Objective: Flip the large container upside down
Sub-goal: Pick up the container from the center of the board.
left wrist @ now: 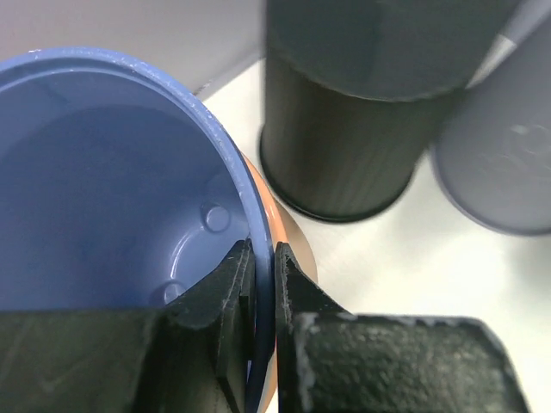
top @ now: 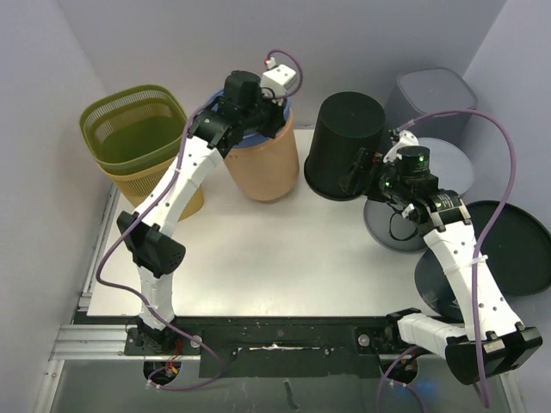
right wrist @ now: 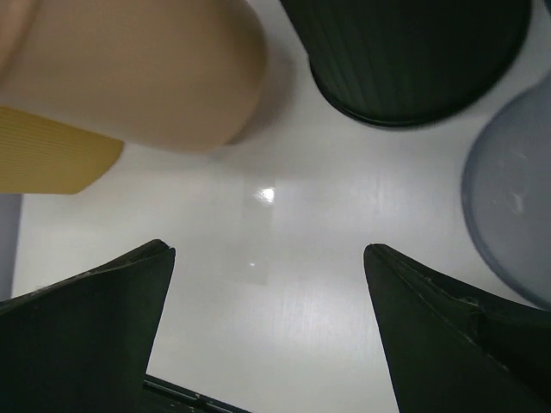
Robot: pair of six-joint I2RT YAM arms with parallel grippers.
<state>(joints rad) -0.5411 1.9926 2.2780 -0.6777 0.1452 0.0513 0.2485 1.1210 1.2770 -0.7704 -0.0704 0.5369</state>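
Note:
A large tan container [top: 263, 168] with a blue rim and blue inside [left wrist: 112, 198] stands upright at the back middle of the table. My left gripper [top: 250, 112] is shut on its rim, one finger inside and one outside [left wrist: 263, 249]. The tan wall also shows in the right wrist view [right wrist: 146, 77]. A black ribbed container [top: 347, 142] stands mouth down just to its right, seen in both wrist views [left wrist: 353, 129] [right wrist: 413, 52]. My right gripper [top: 362, 168] is open and empty, high beside the black container, over bare table [right wrist: 269, 249].
A green mesh basket [top: 138, 129] sits on a yellow basket [top: 159, 194] at the back left. Grey containers [top: 435, 95] and a grey dish [top: 405, 228] stand at the right, with another black container near the table's right edge.

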